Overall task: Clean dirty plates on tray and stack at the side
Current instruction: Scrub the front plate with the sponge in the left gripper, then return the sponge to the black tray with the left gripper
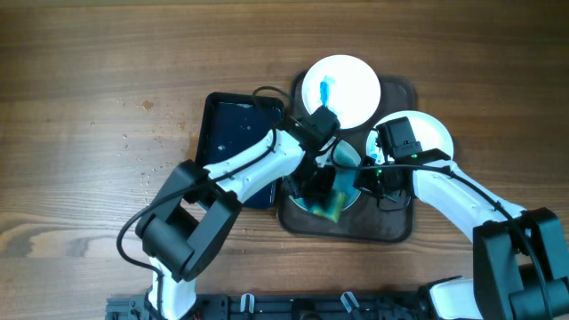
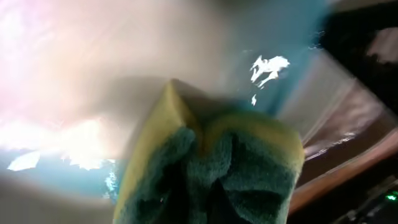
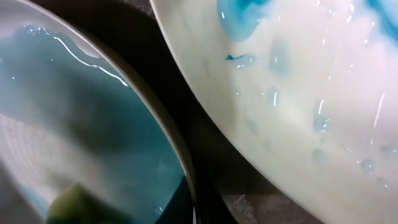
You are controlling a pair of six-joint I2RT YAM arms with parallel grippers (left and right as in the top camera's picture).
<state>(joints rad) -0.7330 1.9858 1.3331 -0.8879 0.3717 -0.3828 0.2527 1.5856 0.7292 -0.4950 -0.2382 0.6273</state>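
A brown tray (image 1: 382, 227) holds three plates. The middle plate (image 1: 348, 160) is wet with blue-tinted liquid. My left gripper (image 1: 324, 197) is shut on a yellow and green sponge (image 1: 332, 210) and holds it over this plate. In the left wrist view the sponge (image 2: 217, 162) fills the lower half, above the plate's wet surface (image 2: 124, 62). My right gripper (image 1: 363, 178) is at the plate's right rim. The rim (image 3: 177, 149) runs into its jaws, so it looks shut on it. A white plate with blue smears (image 3: 298, 74) lies just beside it.
A white plate with a blue smear (image 1: 340, 89) sits at the tray's far end. Another white plate (image 1: 431, 133) lies at the right, partly under my right arm. A black rectangular tray with water drops (image 1: 236, 133) lies left of the brown tray.
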